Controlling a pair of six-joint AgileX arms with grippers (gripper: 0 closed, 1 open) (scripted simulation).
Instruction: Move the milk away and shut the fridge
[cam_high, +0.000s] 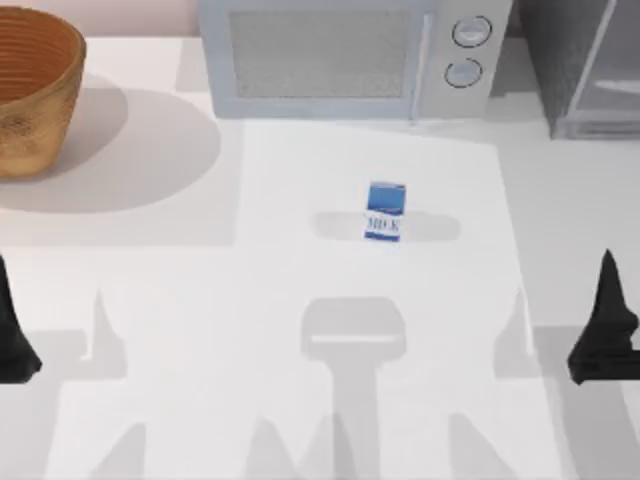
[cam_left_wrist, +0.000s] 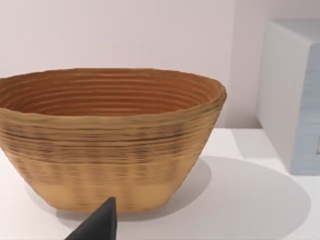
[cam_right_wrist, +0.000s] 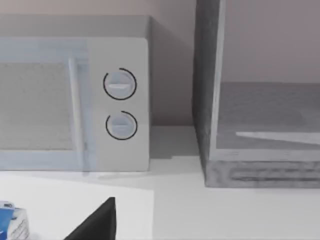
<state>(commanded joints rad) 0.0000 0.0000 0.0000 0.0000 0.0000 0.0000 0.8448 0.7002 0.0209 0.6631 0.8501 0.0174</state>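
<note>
The milk (cam_high: 385, 211), a small blue and white carton, stands upright near the middle of the table, in front of the microwave; its edge also shows in the right wrist view as the milk (cam_right_wrist: 8, 223). The fridge (cam_high: 560, 55) is the dark grey speckled cabinet at the back right, and its pale framed door panel (cam_high: 600, 90) slants out from it. In the right wrist view the fridge (cam_right_wrist: 204, 100) stands to the side of the microwave. My left gripper (cam_high: 10, 320) sits at the table's left edge, my right gripper (cam_high: 606, 300) at its right edge, both far from the milk.
A light grey microwave (cam_high: 350, 55) with two round knobs stands at the back centre, between basket and fridge. A large woven basket (cam_high: 35, 90) sits at the back left, close ahead of the left wrist camera as the basket (cam_left_wrist: 110, 135).
</note>
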